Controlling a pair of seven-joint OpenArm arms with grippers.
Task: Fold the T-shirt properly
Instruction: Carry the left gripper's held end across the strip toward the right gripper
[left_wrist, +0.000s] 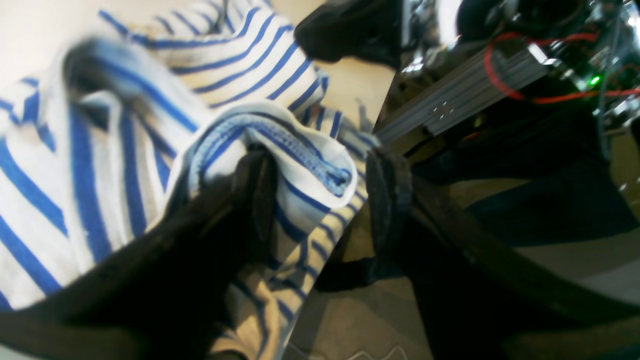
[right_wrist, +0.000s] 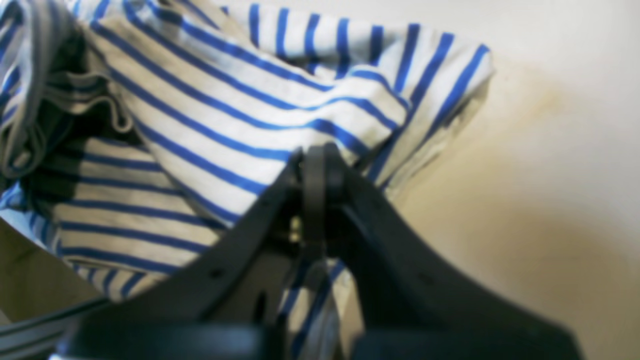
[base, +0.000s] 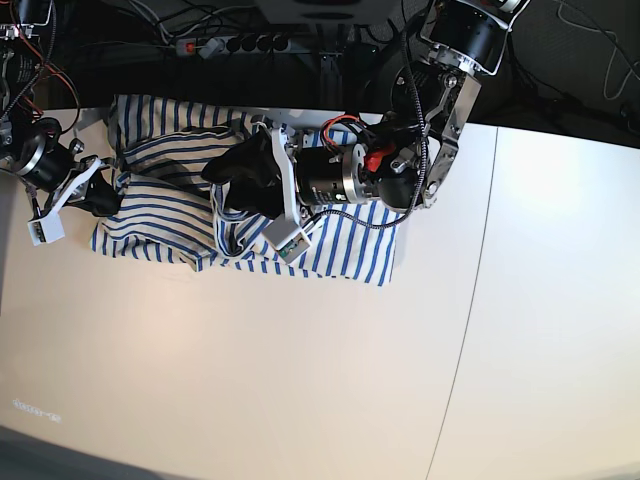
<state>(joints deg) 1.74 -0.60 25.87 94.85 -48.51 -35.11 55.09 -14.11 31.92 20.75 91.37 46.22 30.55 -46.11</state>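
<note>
The cream-white, blue-striped T-shirt (base: 340, 245) lies crumpled and bunched at the back left of the table. My left gripper (base: 232, 188) is over the middle of the heap. In the left wrist view this gripper (left_wrist: 320, 200) is open, and a hemmed fold of the T-shirt (left_wrist: 280, 150) drapes over one finger (left_wrist: 252, 200) while the other finger (left_wrist: 390, 200) stands free of it. My right gripper (base: 105, 197) is at the shirt's left edge. Its tips (right_wrist: 317, 165) are pressed together where creases of the striped T-shirt (right_wrist: 225, 125) run together.
A power strip (base: 235, 43) and cables lie along the table's back edge behind the shirt. The table's edge and an aluminium rail (left_wrist: 465, 92) with red wires show beside the left gripper. A seam (base: 470, 300) runs down the white tabletop (base: 250, 380).
</note>
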